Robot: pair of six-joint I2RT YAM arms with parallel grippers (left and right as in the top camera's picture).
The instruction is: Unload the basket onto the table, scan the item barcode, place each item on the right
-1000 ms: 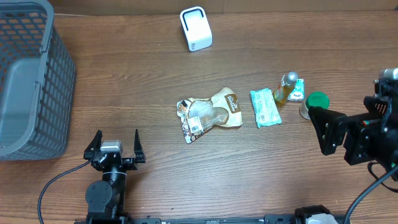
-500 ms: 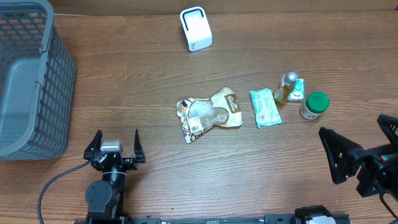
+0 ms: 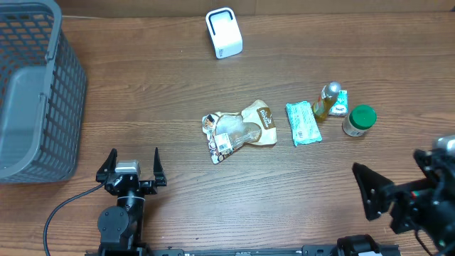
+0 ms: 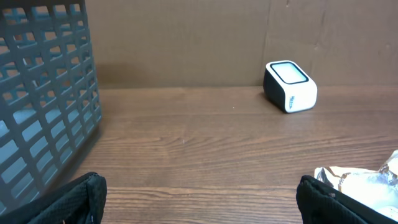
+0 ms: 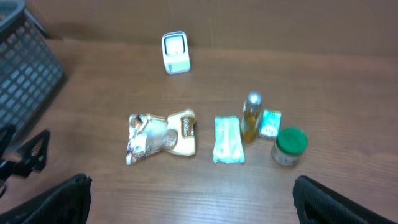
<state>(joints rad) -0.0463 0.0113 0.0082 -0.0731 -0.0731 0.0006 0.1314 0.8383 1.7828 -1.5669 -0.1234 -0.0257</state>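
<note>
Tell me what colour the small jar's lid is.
Green: the small jar's round lid, clearest in the overhead view.

The wooden worktop (image 3: 178,85) carries a grey basket (image 3: 67,99), white scanner (image 3: 224,33), crinkled snack bag (image 3: 240,129), teal packet (image 3: 303,123), bottle (image 3: 326,100) and green-lidded jar (image 3: 357,120).

Your left arm (image 3: 131,195) was black all over, with a round joint housing (image 3: 116,223) low on it. The left gripper (image 3: 135,152) had two black, pointed fingers (image 3: 108,165) and a small light grey block (image 3: 126,168) between them. A thin black cable (image 3: 65,204) curved out from its side. Your right arm (image 3: 426,203) was also black and boxy, with a pale round part (image 3: 446,144) on top. Seen from the wrist, the right gripper (image 5: 191,180) looked matte black and grainy.
</note>
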